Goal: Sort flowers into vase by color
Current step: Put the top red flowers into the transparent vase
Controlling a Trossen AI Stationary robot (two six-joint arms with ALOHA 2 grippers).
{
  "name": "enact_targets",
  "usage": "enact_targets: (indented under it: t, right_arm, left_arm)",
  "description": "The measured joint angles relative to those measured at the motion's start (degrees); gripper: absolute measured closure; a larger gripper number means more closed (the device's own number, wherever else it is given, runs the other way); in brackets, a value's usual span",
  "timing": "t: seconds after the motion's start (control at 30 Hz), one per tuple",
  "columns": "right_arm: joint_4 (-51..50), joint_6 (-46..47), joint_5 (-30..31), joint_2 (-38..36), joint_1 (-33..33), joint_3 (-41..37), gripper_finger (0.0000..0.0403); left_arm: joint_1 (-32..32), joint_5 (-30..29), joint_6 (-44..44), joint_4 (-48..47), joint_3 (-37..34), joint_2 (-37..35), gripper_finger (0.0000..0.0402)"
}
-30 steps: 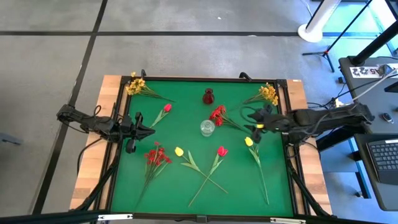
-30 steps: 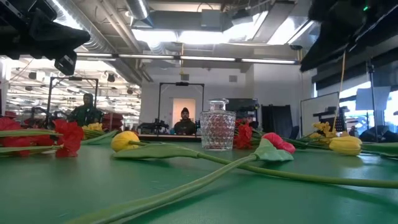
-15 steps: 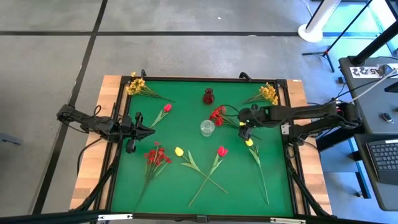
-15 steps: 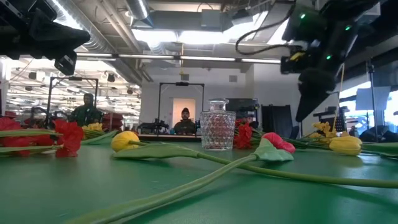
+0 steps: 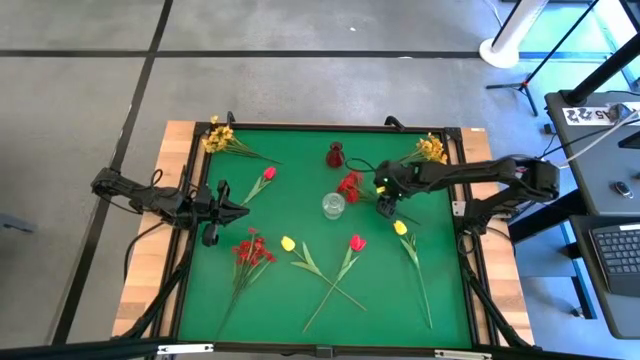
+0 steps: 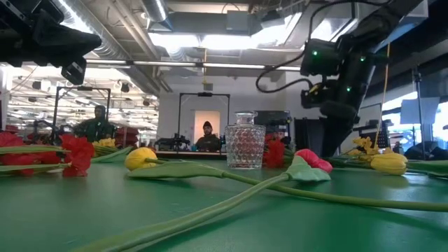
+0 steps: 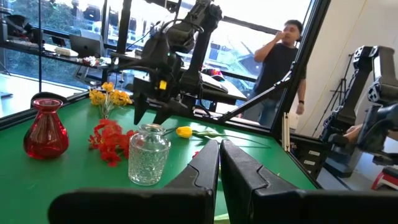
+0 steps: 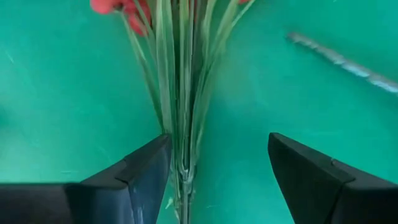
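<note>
Surface: green felt table [image 5: 300, 300] in a black frame on wooden boards, grey concrete floor around it; beyond the far edge, an open workshop hall with a person [image 7: 280, 68] standing behind the railing. Vessels: red vase [image 5: 335, 155] toward the far middle, clear glass vase [image 5: 333, 205] just in front of it. Flowers, all lying flat on the felt: yellow-orange sprays at the two far corners [image 5: 220, 137] and [image 5: 432, 149]; red tulip [image 5: 268, 174] left of the vases; red spray [image 5: 251, 250] toward the left; yellow tulip [image 5: 288, 243] and a second red tulip [image 5: 356, 242] with stems crossed near the front middle; yellow tulip [image 5: 400, 228] at right; red clustered spray [image 5: 349, 184] just right of the clear vase, stems trailing right. Right gripper [image 8: 214, 165]: over that spray's stems [image 8: 180, 93], fingers spread apart, the bundle just beside one finger rather than centred. Left gripper [image 7: 219, 165]: parked at the left edge, fingers together, holding nothing. Handling note: the grasp is probably next; it would be wise to shift sideways so all the thin stems sit between the fingers, descend near the felt, then close, lest stray stems slip out.
</note>
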Motion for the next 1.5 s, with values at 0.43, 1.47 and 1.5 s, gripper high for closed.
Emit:
enact_targets:
  t: [0.43, 1.47, 1.5]
  right_arm:
    - [0.7, 0.0, -2.0, 2.7, 0.0, 0.0, 0.0137]
    - [0.1, 3.3, -3.5, 0.6, 0.0, 0.0, 0.0396]
    - [0.1, 3.5, -3.5, -0.3, 0.0, 0.0, 0.0394]
  left_arm:
    - [0.0, 0.0, 0.0, 0.0, 0.0, 0.0, 0.0388]
    - [0.0, 0.0, 0.0, 0.0, 0.0, 0.0, 0.0388]
    - [0.0, 0.0, 0.0, 0.0, 0.0, 0.0, 0.0388]
